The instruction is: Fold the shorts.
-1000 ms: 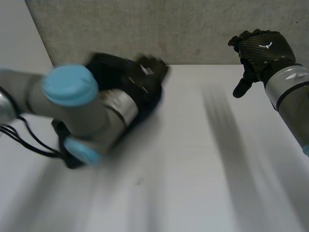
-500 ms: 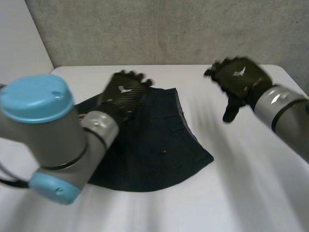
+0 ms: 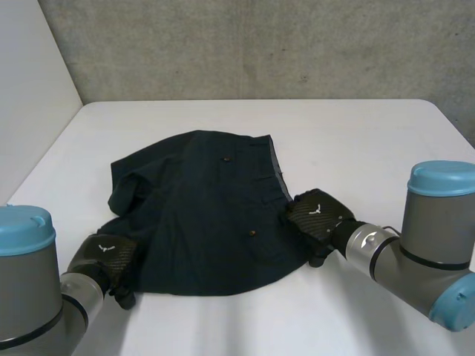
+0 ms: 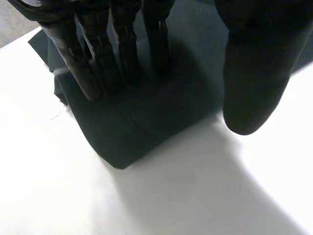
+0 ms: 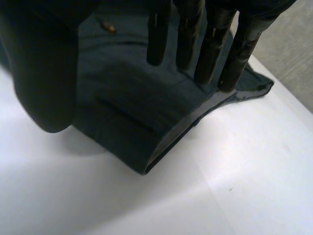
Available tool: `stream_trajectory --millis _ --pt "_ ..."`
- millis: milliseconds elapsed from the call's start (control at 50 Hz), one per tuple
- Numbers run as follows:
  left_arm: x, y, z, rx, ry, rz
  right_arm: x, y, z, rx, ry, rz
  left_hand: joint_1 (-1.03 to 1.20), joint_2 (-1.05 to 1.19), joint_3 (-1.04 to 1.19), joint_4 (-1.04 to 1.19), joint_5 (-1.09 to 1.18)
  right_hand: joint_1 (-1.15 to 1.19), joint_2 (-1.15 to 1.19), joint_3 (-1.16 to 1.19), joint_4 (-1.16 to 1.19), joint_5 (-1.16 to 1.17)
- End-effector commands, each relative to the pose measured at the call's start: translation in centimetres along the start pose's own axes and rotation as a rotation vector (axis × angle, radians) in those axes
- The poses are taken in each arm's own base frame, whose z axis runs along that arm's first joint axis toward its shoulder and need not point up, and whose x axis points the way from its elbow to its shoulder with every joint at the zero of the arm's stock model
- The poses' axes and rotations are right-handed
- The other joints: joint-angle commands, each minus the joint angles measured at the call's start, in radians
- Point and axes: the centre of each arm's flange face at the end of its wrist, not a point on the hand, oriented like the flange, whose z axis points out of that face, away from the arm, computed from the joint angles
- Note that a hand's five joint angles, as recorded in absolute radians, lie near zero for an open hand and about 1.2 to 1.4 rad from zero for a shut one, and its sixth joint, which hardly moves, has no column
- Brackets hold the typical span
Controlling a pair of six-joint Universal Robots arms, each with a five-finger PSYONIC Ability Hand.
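One pair of dark shorts (image 3: 208, 208) is lying spread out on the white table (image 3: 356, 133), a bit toward the left side. The cloth is looking soft, light and floppy, so it is likely going to bend and bunch up easily. The thick hems and corners are looking like the best places to grab. The left hand (image 3: 107, 259) is resting on the near left corner, with its fingers (image 4: 117, 49) straight and pressing on the cloth and its thumb (image 4: 254, 73) hanging apart, holding nothing. The right hand (image 3: 315, 215) is doing the same on the near right corner, its fingers (image 5: 186, 34) straight and wide of the thumb. A grey wall (image 3: 260, 44) is standing behind the table, and nothing is getting in the way.
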Motion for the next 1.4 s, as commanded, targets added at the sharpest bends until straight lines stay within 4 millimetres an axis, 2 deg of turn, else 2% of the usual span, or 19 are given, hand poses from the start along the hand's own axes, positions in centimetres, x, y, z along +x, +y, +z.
stream_trajectory --millis 20,120,180,340,380,460,540,660,740,820,860,940,980,1040,1080,1160,1240,1280,1400 --pt "-0.9 -0.9 1.2 0.048 -0.013 -0.026 -0.1 0.9 1.3 -0.013 -0.019 -0.02 -0.108 -0.118 -0.122 -0.115 -0.113 0.279 0.226 0.216 0.213 0.232" --pt "-1.1 -1.1 2.3 0.067 -0.027 -0.023 0.0 1.2 2.0 -0.016 -0.025 -0.018 -0.123 -0.133 -0.136 -0.13 -0.128 0.493 0.44 0.43 0.427 0.446" --pt "-1.1 -1.2 2.9 0.071 -0.029 -0.023 0.2 1.1 2.4 -0.008 -0.02 -0.02 -0.123 -0.133 -0.136 -0.13 -0.128 0.997 0.944 0.934 0.931 0.95" --pt "-1.0 -1.3 4.7 0.097 -0.036 -0.022 1.0 -0.3 2.2 0.026 0.011 -0.021 -0.024 -0.034 -0.037 -0.031 -0.028 1.03 0.976 0.966 0.964 0.982" --pt "-0.9 -1.5 5.0 0.109 -0.038 -0.014 1.3 -1.0 1.8 0.038 0.027 -0.015 0.099 0.089 0.086 0.092 0.095 1.03 0.976 0.966 0.964 0.982" --pt "-1.0 -2.1 5.4 0.151 -0.052 0.035 2.0 -2.3 0.9 0.064 0.052 0.026 0.829 0.819 0.816 0.822 0.824 1.03 0.976 0.966 0.964 0.982" --pt "-1.1 -3.0 5.0 0.186 -0.057 0.08 2.7 -3.1 -0.1 0.067 0.075 0.082 0.889 0.879 0.876 0.882 0.885 1.03 0.976 0.966 0.964 0.982" --pt "-2.1 -7.3 0.3 0.333 -0.077 0.113 3.2 -5.3 -2.5 0.058 0.081 0.106 0.889 0.879 0.876 0.882 0.885 1.03 0.976 0.966 0.964 0.982" --pt "-2.9 -10.5 -4.6 0.433 -0.056 0.114 4.1 -8.8 -5.8 0.101 0.126 0.078 0.889 0.879 0.876 0.882 0.885 1.03 0.976 0.966 0.964 0.982" --pt "-4.1 -13.8 -10.1 0.538 -0.041 0.111 5.7 -14.4 -10.8 0.227 0.219 0.027 0.889 0.879 0.876 0.882 0.885 1.03 0.976 0.966 0.964 0.982" --pt "-4.8 -15.8 -13.2 0.614 -0.045 0.109 6.3 -16.2 -12.5 0.277 0.263 0.002 0.889 0.879 0.876 0.882 0.885 1.03 0.976 0.966 0.964 0.982" --pt "-6.1 -19.0 -17.1 0.757 -0.092 0.09 7.6 -20.0 -16.5 0.4 0.375 -0.024 0.889 0.879 0.876 0.882 0.885 1.03 0.976 0.966 0.964 0.982" --pt "-6.5 -20.0 -18.0 0.802 -0.103 0.081 8.1 -21.4 -17.9 0.456 0.413 -0.013 0.889 0.879 0.876 0.882 0.885 1.03 0.976 0.966 0.964 0.982" --pt "-6.9 -21.1 -19.0 0.851 -0.116 0.068 8.4 -21.8 -17.9 0.47 0.42 0.006 0.889 0.879 0.876 0.882 0.885 1.03 0.976 0.966 0.964 0.982" --pt "-6.9 -21.3 -18.7 0.849 -0.114 0.068 8.8 -21.5 -17.2 0.458 0.413 0.021 0.889 0.879 0.876 0.882 0.885 1.03 0.976 0.966 0.964 0.982" --pt "-6.4 -20.8 -14.0 0.725 -0.071 0.066 9.1 -19.2 -13.3 0.358 0.369 0.067 0.889 0.879 0.876 0.882 0.885 1.03 0.976 0.966 0.964 0.982" --pt "-5.6 -20.2 -6.8 0.586 -0.024 0.05 9.2 -17.1 -9.8 0.281 0.338 0.099 0.889 0.879 0.876 0.882 0.885 1.03 0.976 0.966 0.964 0.982" --pt "-5.4 -20.4 -4.3 0.57 -0.021 0.047 9.5 -16.5 -8.4 0.258 0.346 0.109 0.889 0.879 0.876 0.882 0.885 1.03 0.976 0.966 0.964 0.982" --pt "-4.5 -22.0 5.1 0.581 -0.043 0.045 12.1 -13.7 -2.2 0.208 0.468 0.116 0.889 0.879 0.876 0.882 0.885 1.03 0.976 0.966 0.964 0.982"
